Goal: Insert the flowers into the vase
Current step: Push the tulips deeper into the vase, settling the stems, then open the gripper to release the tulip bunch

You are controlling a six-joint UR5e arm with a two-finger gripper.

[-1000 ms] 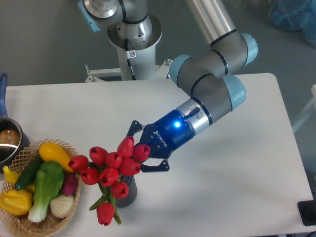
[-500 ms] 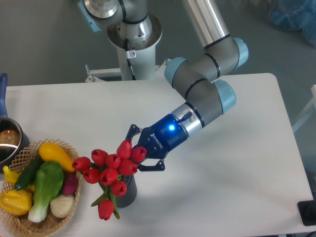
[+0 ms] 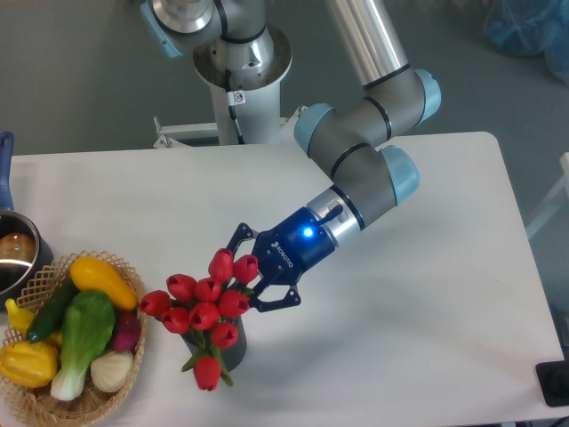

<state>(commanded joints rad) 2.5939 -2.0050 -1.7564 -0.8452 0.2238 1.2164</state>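
Observation:
The flowers, a bunch of red tulip buds with green leaves, stand over the vase. The vase is a dark grey cylinder near the table's front edge, and the buds hide its mouth and most of its side. One bud hangs low in front of it. My gripper reaches in from the upper right with its blue light on. Its fingers sit on either side of the bunch's upper right buds, and the fingertips are hidden behind them. It looks shut on the flowers.
A woven wicker basket with yellow, green and purple toy vegetables sits at the front left. A steel pot with a blue handle is at the left edge. The robot's base stands behind the table.
My gripper has moved a little left and down. The bunch has drawn together, shifted right over the vase and sunk lower, and it stands more upright.

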